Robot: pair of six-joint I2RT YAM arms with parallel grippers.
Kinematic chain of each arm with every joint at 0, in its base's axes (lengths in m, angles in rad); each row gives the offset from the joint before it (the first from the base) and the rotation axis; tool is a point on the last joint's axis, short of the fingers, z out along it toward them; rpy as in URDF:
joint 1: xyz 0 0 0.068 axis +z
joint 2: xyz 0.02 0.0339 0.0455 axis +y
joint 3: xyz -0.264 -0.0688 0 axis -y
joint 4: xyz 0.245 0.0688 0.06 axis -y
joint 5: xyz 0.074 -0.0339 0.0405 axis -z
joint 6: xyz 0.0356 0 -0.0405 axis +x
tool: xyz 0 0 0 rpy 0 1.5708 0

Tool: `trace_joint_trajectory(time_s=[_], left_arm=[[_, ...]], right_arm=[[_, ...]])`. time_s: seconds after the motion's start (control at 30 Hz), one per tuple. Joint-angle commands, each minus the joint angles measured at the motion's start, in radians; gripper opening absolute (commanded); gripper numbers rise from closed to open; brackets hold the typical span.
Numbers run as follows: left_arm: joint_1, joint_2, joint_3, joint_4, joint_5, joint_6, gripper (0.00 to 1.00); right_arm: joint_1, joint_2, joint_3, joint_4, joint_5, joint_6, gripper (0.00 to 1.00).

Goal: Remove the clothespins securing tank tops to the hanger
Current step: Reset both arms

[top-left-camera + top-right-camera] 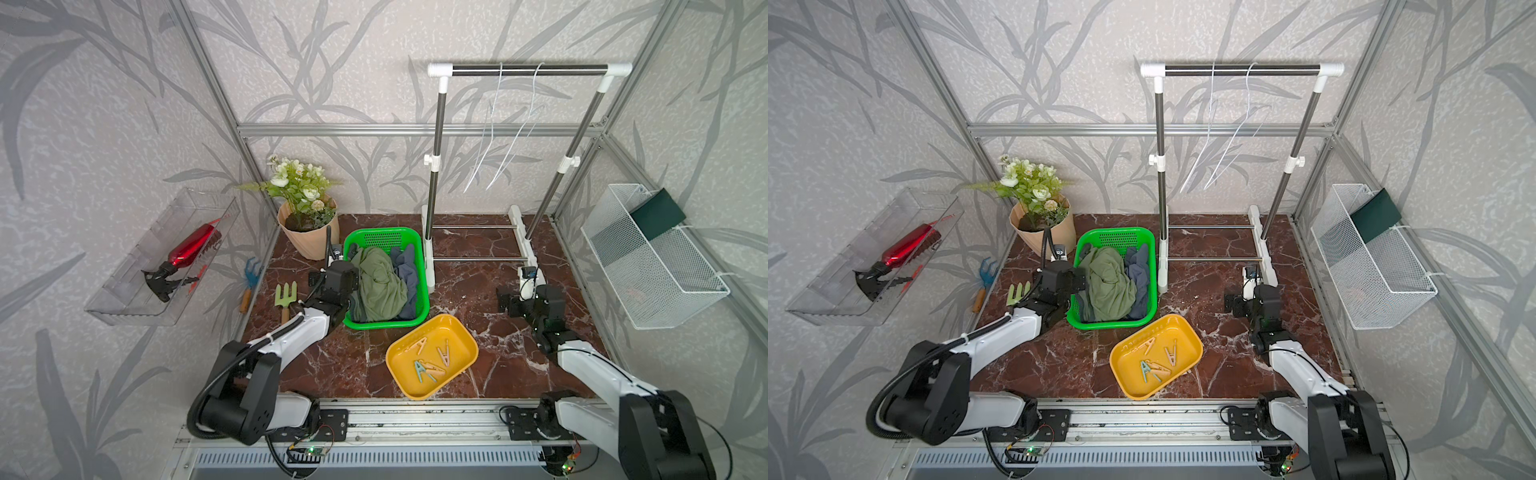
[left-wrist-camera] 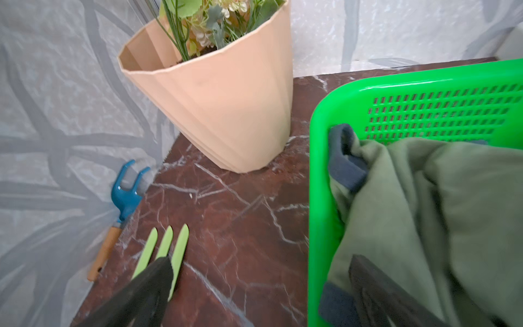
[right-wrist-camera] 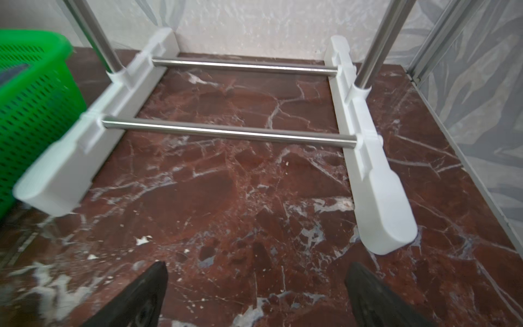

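yellow tray [image 1: 461, 337] up front on the red marble table [image 1: 332, 365], and that's where the clothespins [image 1: 444, 361] are: four lying loose inside, the teal clothespin [image 1: 418, 368] nearest the front edge with a pale one touching it, and two more tan ones just behind.

over to the green basket [image 1: 386, 323], just behind the tray. both tank tops are heaped in it, the olive green tank top [image 1: 380, 286] bunched on top and the slate-blue tank top [image 1: 409, 270] tucked against the side nearest the rack. the prints can't be made out from here.

up on the rack's top bar [image 1: 528, 69], two thin white wire hangers [image 1: 494, 145] dangle bare.

now the left gripper [image 2: 261, 259]: fingers spread wide, pinching nothing, straddling the basket's wall. one finger [image 2: 152, 283] sits over the table above the green garden fork [image 2: 169, 249], the other over the olive cloth. the peach flower pot [image 2: 226, 113] stands just beyond, and a blue hand rake [image 2: 126, 195] lies by the wall.

the right gripper [image 3: 257, 264] is spread wide too and empty, low over bare marble, facing the rack's white feet [image 3: 379, 198] and the two low crossbars.
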Motion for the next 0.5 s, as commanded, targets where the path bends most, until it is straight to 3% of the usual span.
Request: trace_joint_trajectory(time_s=[0.0,0.07,0.13,0.17,0.23,0.33,0.47], left_arm=[[0.017,0.145,-0.023,0.289,-0.088,0.231,0.99],[0.025,0.199,0.043,0.147,-0.062,0.191,0.99],[0.035,0.226,0.022,0.151,0.077,0.221,0.99],[0.039,0.234,-0.013,0.233,0.112,0.255,0.99],[0.038,0.188,-0.041,0.208,0.174,0.254,0.99],[0.054,0.134,-0.097,0.262,0.206,0.235,0.99],[0.083,0.077,-0.179,0.369,0.224,0.202,0.99]], right_arm=[[-0.009,0.162,-0.026,0.444,0.035,-0.039,0.99],[-0.009,0.322,-0.046,0.647,0.006,-0.038,0.99],[-0.008,0.473,-0.068,0.843,-0.004,-0.043,0.99],[-0.009,0.433,-0.071,0.768,-0.015,-0.048,0.99],[-0.009,0.356,-0.046,0.61,-0.027,-0.055,0.99],[-0.008,0.456,-0.076,0.829,-0.107,-0.081,0.99],[-0.007,0.426,-0.089,0.797,-0.117,-0.094,0.99]])
